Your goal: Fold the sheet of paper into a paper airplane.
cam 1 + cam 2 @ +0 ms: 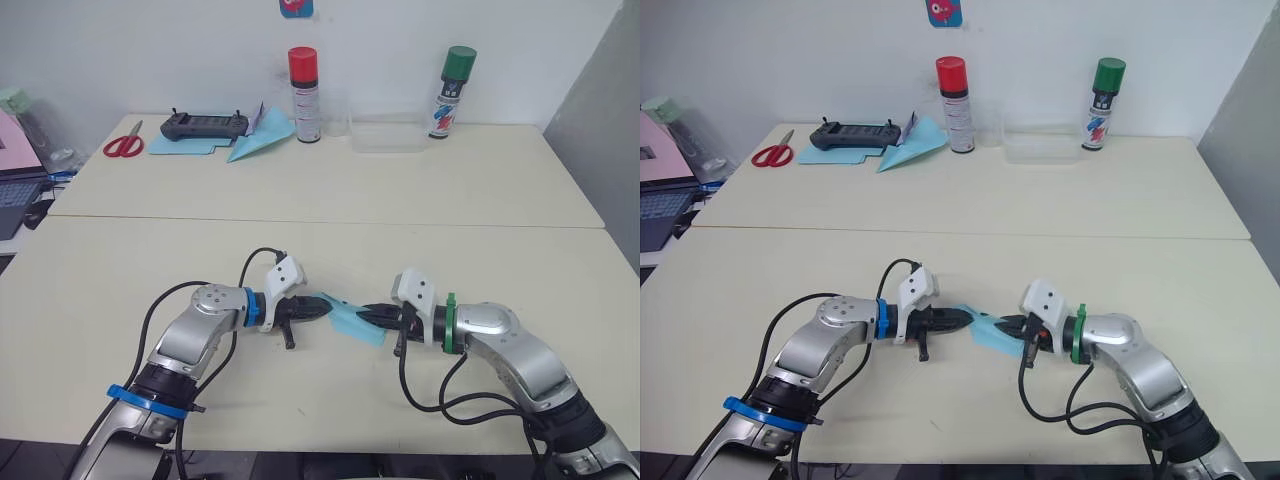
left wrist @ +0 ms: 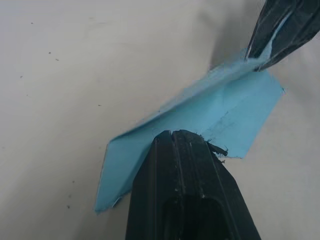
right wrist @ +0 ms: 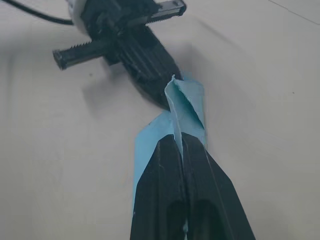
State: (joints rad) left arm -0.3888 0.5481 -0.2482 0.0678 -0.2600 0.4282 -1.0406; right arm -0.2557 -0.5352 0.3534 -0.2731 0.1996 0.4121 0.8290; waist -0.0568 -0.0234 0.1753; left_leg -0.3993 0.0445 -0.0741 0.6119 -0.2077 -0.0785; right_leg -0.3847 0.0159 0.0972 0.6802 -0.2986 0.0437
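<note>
Left eye view: both tools (image 1: 322,308) (image 1: 372,314) (fingers closed) pinch the paper airplane (image 1: 352,321).

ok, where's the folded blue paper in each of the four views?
Left eye view: paper airplane, lower centre on the near table, pinched between the left gripper and the right gripper.
Right eye view: same spot, lower centre.
Left wrist view: centre, spreading out past that arm's shut jaws.
Right wrist view: centre, ridge rising from that arm's shut jaws.
Shared landmark: the opposite gripper's black tip clamped on the paper's far end.
</note>
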